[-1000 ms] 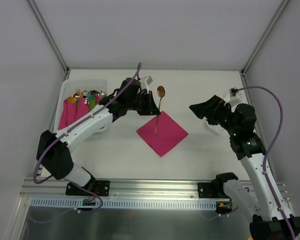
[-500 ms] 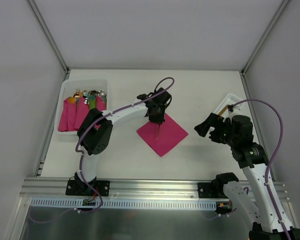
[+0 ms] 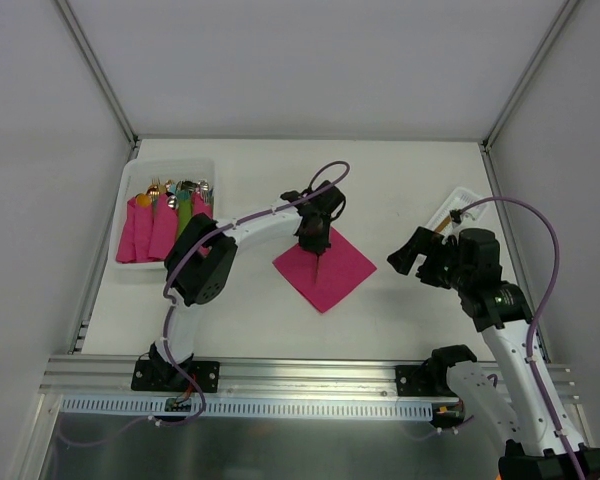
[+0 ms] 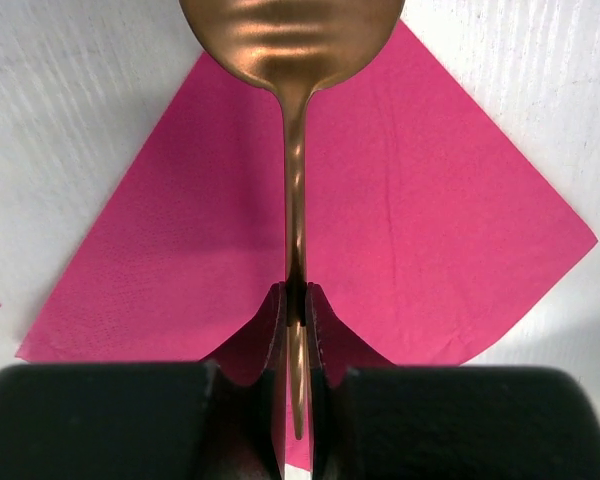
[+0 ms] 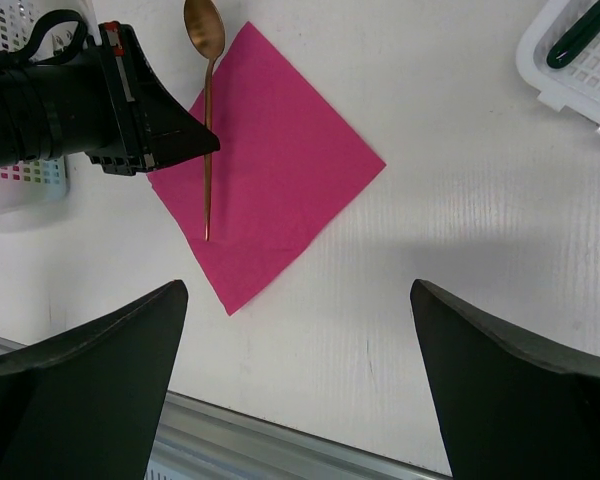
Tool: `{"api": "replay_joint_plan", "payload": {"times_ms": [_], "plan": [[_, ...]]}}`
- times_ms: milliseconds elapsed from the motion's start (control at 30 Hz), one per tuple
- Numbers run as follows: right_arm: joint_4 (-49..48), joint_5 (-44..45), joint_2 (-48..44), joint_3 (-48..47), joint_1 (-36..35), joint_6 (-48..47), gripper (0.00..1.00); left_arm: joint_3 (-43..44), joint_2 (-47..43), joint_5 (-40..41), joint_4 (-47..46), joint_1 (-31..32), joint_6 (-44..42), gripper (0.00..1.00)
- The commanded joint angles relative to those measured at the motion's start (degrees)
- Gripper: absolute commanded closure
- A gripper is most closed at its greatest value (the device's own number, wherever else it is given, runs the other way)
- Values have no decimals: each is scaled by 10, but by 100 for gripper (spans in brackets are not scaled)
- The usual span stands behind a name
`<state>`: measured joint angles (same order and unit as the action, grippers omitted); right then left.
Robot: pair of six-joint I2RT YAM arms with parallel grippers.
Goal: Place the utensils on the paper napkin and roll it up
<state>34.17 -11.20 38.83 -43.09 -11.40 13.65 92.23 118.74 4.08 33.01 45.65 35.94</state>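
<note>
The paper napkin (image 3: 330, 268) lies flat as a magenta diamond in the middle of the table. My left gripper (image 3: 314, 238) hovers over its far-left part, shut on the slim handle of a gold-copper spoon (image 4: 294, 200). In the left wrist view the fingers (image 4: 272, 320) pinch the handle, and the round bowl (image 4: 290, 30) points away past the napkin (image 4: 410, 230). The right wrist view shows the spoon (image 5: 208, 150) crossing the napkin's (image 5: 280, 170) left edge. Whether it touches the paper I cannot tell. My right gripper (image 3: 410, 252) stands open to the right of the napkin, nothing between its fingers.
A white bin (image 3: 140, 175) at the far left holds several pink napkin bundles (image 3: 150, 228) with mixed cutlery tips. A white basket (image 5: 555, 80) at the far right holds a dark green piece (image 5: 580, 35). An aluminium rail (image 3: 300, 375) runs along the near edge.
The left arm has swung in over the napkin and brought the spoon down, its bowl no longer raised beyond the far corner. The right gripper has drawn back slightly toward the near right.
</note>
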Motion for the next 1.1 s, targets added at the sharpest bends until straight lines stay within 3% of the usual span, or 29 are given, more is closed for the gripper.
{"api": "replay_joint_plan", "payload": {"times_ms": [0,733,1067], "plan": [[0,5,-3,6,-1,-11,2,25,4,-21,6,-3,31,100],[-6,1,19,9,0,-15,2,48,57,-39,20,-10,69,100],[-6,-4,26,6,0,-18,2,56,42,-39,21,-13,60,76]]}}
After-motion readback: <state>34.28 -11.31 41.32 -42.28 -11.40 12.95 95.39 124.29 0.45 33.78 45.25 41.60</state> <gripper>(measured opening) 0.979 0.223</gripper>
